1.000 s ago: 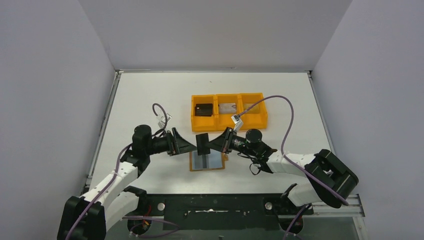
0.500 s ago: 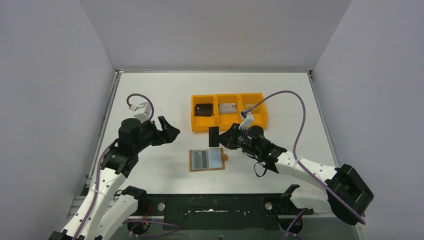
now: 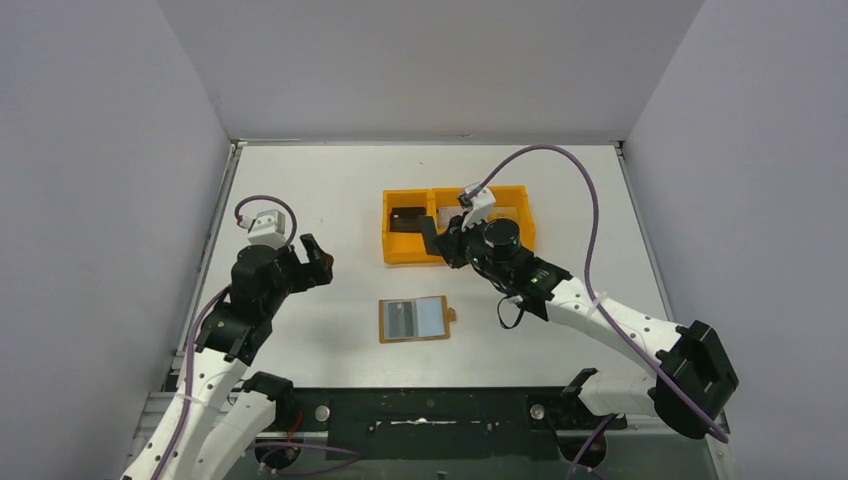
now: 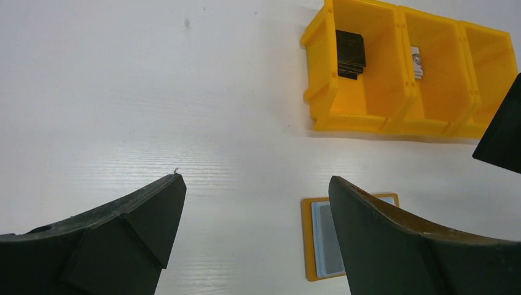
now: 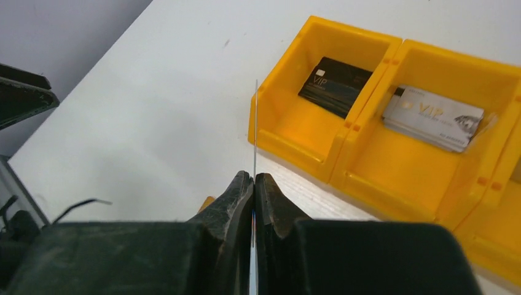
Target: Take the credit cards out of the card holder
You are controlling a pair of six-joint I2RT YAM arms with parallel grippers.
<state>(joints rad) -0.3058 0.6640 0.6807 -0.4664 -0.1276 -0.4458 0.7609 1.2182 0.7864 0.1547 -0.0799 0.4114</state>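
One white table (image 3: 330, 190) carries everything. Left gripper (image 4: 255, 184): fingers spread, empty, well left of the orange tray (image 3: 408, 252). Right gripper (image 5: 253, 178): pressed together on a dark card (image 3: 428, 236) held upright, edge-on, over the front of the tray's left divider. Card holder (image 3: 414, 319): open, flat on the table, nearer the arm bases than the tray. A black card (image 5: 335, 78) lies in the tray's left compartment, a silver card (image 5: 433, 117) in the middle one.

The right gripper (image 3: 443, 240) pinches a dark credit card (image 3: 428, 236) over the front wall of the orange tray (image 3: 408, 257). The open tan card holder (image 3: 415, 319) lies nearer than that claw. The left gripper (image 3: 318, 262), spread wide, hangs well to its left.
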